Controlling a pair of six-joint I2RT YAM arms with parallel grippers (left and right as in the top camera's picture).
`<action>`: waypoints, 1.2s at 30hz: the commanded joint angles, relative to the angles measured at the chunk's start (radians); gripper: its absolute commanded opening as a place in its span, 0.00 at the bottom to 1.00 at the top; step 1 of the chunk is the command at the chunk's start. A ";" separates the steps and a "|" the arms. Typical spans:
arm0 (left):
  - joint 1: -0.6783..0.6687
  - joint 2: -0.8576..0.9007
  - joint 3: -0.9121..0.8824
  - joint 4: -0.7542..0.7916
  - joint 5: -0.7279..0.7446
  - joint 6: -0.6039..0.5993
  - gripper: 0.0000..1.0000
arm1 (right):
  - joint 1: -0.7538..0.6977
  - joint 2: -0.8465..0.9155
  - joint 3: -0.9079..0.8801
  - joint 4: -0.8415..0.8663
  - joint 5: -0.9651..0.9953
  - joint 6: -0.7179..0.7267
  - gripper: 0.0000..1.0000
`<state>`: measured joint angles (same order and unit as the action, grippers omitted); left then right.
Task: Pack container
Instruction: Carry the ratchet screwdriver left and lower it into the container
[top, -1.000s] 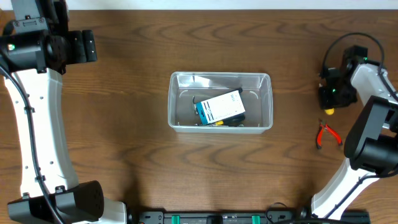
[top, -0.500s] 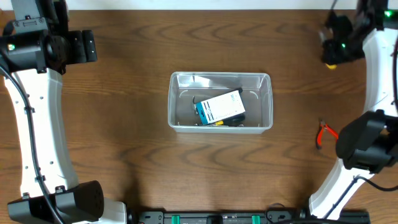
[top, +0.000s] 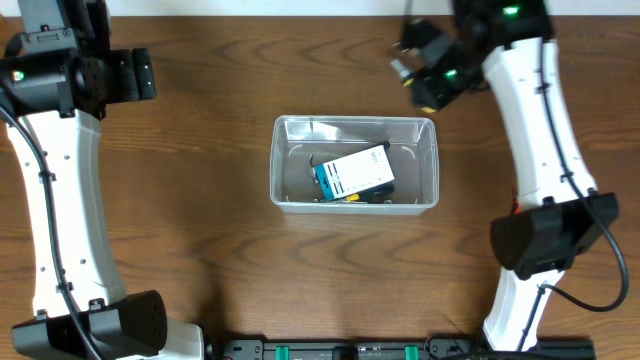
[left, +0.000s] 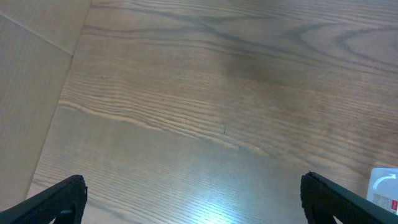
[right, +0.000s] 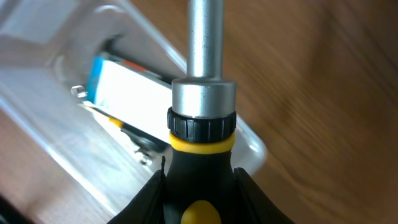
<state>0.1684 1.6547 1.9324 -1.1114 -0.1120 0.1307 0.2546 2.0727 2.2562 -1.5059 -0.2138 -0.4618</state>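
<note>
Overhead, we see the clear container at the middle of the table, with a blue-and-white box lying inside it. Our right gripper hangs just beyond its far right corner, fingers clamped on a screwdriver. Our left gripper sits far left, fingers spread wide, holding nothing.
</note>
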 joint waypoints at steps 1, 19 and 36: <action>0.005 -0.008 0.011 -0.002 -0.005 -0.005 0.98 | 0.087 -0.004 0.020 -0.006 -0.023 -0.071 0.01; 0.005 -0.008 0.011 -0.002 -0.005 -0.005 0.98 | 0.306 -0.004 -0.373 0.161 0.037 -0.175 0.10; 0.005 -0.008 0.011 -0.002 -0.005 -0.005 0.98 | 0.302 -0.004 -0.745 0.403 0.038 -0.159 0.09</action>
<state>0.1684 1.6547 1.9324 -1.1114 -0.1120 0.1307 0.5571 2.0727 1.5242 -1.1080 -0.1638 -0.6182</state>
